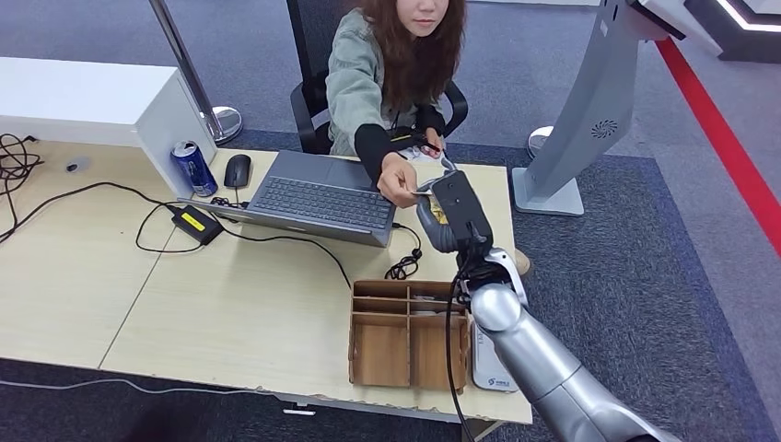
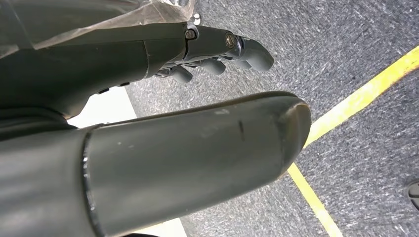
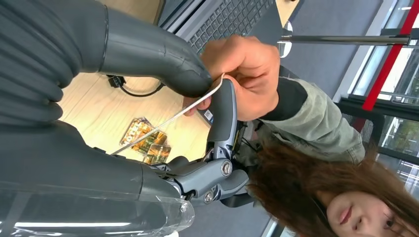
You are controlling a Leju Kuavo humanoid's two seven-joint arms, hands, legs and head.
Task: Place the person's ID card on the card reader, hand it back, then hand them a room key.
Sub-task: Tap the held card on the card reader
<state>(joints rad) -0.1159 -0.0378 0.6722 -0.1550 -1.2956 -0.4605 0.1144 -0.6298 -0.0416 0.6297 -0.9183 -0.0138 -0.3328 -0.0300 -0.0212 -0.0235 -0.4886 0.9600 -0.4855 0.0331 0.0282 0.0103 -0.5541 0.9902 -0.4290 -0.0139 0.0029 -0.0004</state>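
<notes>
Beside laptop [image 1: 318, 195], right robot hand [image 1: 448, 210] & person's hand [image 1: 398, 179] pinch ID card [image 3: 168, 122] edge-on.

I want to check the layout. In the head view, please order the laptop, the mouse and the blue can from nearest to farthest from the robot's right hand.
From the right hand:
1. Laptop, just to its left.
2. Mouse, beyond the laptop's far-left corner.
3. Blue can, farthest left, by the white box.

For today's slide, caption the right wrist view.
Robot hand and person's hand both pinch a white card above the desk.
</notes>
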